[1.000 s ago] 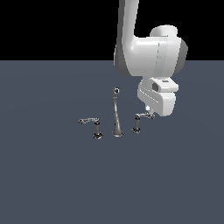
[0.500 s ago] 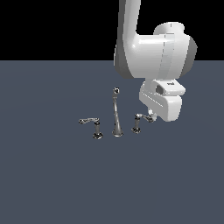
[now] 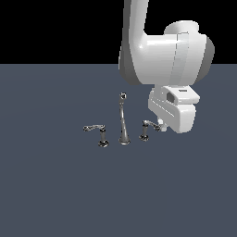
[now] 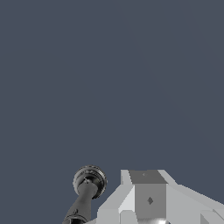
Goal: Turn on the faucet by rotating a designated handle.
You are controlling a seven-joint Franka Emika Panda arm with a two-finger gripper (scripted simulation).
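White arm's gripper point(image 3: 160, 126) at the short chrome lever handle point(image 3: 149, 125) of the small shiny chrome faucet point(image 3: 123, 121)

The handle stands on the dark grey desk point(image 3: 55, 185), at the exterior view's right of the spout. It looks rigid and slick; push near its free end. Whether the jaws are clenched cannot be told.

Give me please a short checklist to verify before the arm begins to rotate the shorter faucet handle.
1. Right handle chosen: the claw is at the shorter handle, not the longer lever. Ok.
2. Claw touches the handle tip: they meet in the exterior view, but real contact is hidden. Cannot tell.
3. Claw open or shut: fingers hidden behind the hand. Cannot tell.
4. Spout is apart from the arm. Ok.
5. Handle post visible in the wrist view. Ok.
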